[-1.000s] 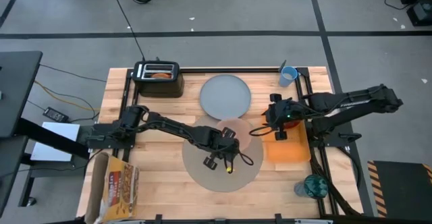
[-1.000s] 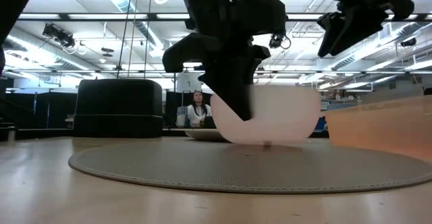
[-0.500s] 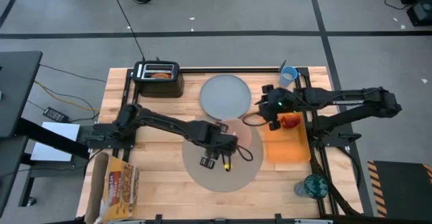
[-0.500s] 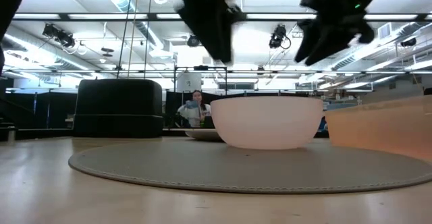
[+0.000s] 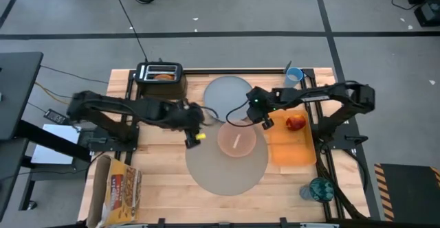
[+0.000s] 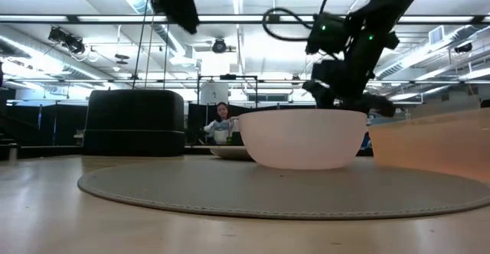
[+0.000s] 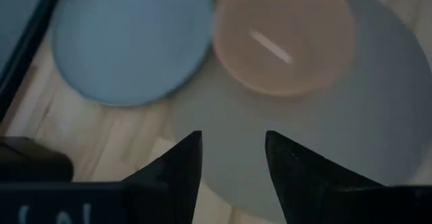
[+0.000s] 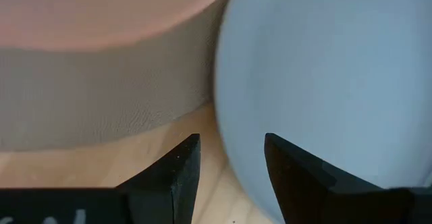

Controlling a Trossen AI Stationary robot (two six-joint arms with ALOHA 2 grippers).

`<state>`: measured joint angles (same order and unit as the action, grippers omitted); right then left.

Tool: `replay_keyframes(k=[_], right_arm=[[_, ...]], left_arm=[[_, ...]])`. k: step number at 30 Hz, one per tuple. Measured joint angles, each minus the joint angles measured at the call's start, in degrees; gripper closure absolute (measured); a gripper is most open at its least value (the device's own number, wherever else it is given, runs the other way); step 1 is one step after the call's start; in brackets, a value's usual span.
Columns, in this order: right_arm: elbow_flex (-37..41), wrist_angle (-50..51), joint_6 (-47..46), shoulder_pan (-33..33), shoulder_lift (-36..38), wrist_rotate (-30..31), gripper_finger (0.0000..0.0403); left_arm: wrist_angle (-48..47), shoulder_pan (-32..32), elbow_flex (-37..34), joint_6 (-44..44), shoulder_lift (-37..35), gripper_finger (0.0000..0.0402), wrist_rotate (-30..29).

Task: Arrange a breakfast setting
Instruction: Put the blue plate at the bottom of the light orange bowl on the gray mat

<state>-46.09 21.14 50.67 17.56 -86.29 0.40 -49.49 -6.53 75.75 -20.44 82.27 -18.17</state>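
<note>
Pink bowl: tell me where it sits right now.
In the high view the pink bowl sits on the upper part of the tan placemat, just below the grey plate, left of the orange tray.

placemat (image 5: 227, 166) 1 | plate (image 5: 223, 95) 1 | bowl (image 5: 237, 140) 1 | cup (image 5: 294, 77) 1 | apple (image 5: 295, 123) 1 | cereal box (image 5: 118, 190) 1 | toaster (image 5: 162, 79) 1

The surface (image 5: 158, 156) is pale wood in planks, with visible grain and a soft sheen. The placemat (image 6: 230, 189) looks woven, matt and finely textured. The bowl (image 6: 302, 138) is smooth and slightly glossy, like plastic or glazed ceramic. The plate (image 5: 223, 94) is smooth, matt grey. The toaster (image 5: 161, 79) has a dark, dull shell. The cereal box (image 5: 122, 190) is printed card. Each tool's fingers (image 7: 177, 170) are matt black plastic.
</note>
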Motion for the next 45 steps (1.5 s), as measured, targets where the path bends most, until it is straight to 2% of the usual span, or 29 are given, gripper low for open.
replay_keyframes(k=[5, 10, 15, 22, 30, 35, 37, 45], right_arm=[[-0.17, -2.99, 2.86, 0.2, -4.6, 1.4, 0.0249], [-0.02, -6.45, 2.63, 0.51, -7.71, 6.0, 0.0271], [-2.21, -1.54, -1.43, 0.5, -6.14, 8.87, 0.0292], [-4.22, 6.01, -9.57, 0.09, -1.84, 4.29, 0.03], [-4.28, 8.09, -18.74, -1.18, 2.88, 4.21, 0.0285], [-8.04, 10.42, -23.07, 0.22, 0.14, 2.33, 0.0262], [-10.41, 11.16, -23.02, 1.24, -2.73, 0.85, 0.0256], [-12.94, 11.09, -8.69, 2.93, -12.83, -0.38, 0.0261]], left_arm=[[16.32, 4.5, -14.94, 1.47, -6.7, 0.023, -0.08], [23.59, 7.71, -20.99, 5.75, -7.69, 0.023, 0.04], [24.62, 9.0, -21.01, 7.24, -7.33, 0.023, 0.34], [26.01, 9.12, -21.01, 8.49, -7.44, 0.023, 0.35], [25.52, 9.1, -21.04, 7.18, -8.82, 0.023, 0.46], [25.46, 9.56, -20.47, 7.16, -10.96, 0.023, 0.46], [25.76, 10.23, -20.03, 7.17, -11.83, 0.023, 0.43], [23.78, 11.66, -19.87, 5.79, -15.57, 0.023, 0.37]])
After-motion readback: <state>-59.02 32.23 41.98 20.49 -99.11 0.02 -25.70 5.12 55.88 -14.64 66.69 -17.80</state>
